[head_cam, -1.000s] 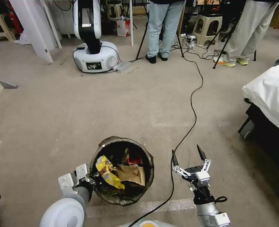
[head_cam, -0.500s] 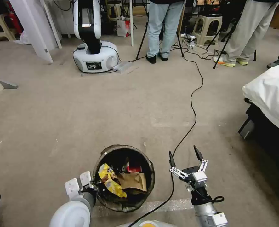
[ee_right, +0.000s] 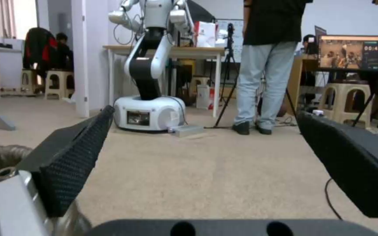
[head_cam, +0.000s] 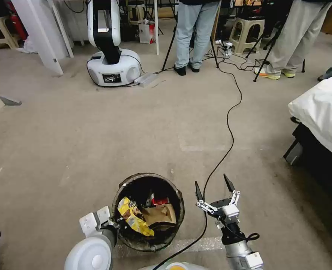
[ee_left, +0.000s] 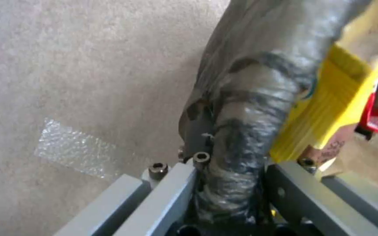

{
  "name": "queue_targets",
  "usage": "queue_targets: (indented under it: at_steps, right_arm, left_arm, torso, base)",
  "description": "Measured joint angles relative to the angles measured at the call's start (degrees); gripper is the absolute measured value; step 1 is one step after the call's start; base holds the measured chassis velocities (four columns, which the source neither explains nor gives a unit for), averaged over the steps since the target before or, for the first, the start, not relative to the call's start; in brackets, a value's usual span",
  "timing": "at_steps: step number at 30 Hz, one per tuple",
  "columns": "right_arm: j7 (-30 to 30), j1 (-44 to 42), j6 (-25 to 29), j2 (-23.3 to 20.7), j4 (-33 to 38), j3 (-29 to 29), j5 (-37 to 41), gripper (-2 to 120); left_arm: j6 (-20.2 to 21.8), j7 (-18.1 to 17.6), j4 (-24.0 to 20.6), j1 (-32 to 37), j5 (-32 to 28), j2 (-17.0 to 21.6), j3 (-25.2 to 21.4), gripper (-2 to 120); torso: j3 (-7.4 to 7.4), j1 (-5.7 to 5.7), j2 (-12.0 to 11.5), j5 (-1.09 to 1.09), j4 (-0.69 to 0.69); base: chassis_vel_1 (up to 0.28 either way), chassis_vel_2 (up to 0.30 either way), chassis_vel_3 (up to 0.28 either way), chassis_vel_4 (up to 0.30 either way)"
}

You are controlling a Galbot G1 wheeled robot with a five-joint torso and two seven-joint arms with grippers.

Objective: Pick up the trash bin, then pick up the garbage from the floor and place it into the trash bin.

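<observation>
Head view: trash bin [head_cam: 124, 189] at lower centre, its rim pinched by the left gripper [head_cam: 113, 226] at lower left. Inside lie a yellow snack wrapper [head_cam: 133, 216], a tan paper piece [head_cam: 159, 215] and a red scrap [head_cam: 160, 201]. Right gripper [head_cam: 214, 188] hovers just right of the bin, fingers spread, nothing between them. No loose garbage visible on the carpet, so the job looks nearly done; best to hold the bin level and keep the pinch firm. A black cable [head_cam: 229, 123] runs from upper centre down past the right gripper, a snag risk. White robot base [head_cam: 113, 67] upper left, bed [head_cam: 323, 108] at right edge.

Left wrist view: fingers clamped on the bag-wrapped rim [ee_left: 241, 137], wrapper just inside.

Right wrist view: black pads [ee_right: 77, 157] wide apart over bare carpet.
</observation>
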Motion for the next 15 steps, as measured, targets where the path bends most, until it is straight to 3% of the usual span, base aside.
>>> queue_targets:
  at_steps: [12,15]
  right_arm:
    - [-0.49,-0.92,0.59,0.48,-0.35,-0.22,-0.82,100]
    - [-0.72,-1.25,0.72,0.66,-0.36,-0.33,-1.02,100]
  left_arm:
    - [-0.09,-2.92,5.56,-5.75,-5.16,-1.22,-1.8,0]
    - [-0.09,-3.39,6.53,-6.58,-5.56,-1.54,-1.81,10]
  torso:
    - [-0.01,-0.01,0.01,0.01,0.01]
    - [0.0,0.0,0.0,-0.07,0.0]
  base:
    - [0.0,0.0,0.0,0.0]
    - [0.0,0.0,0.0,0.0]
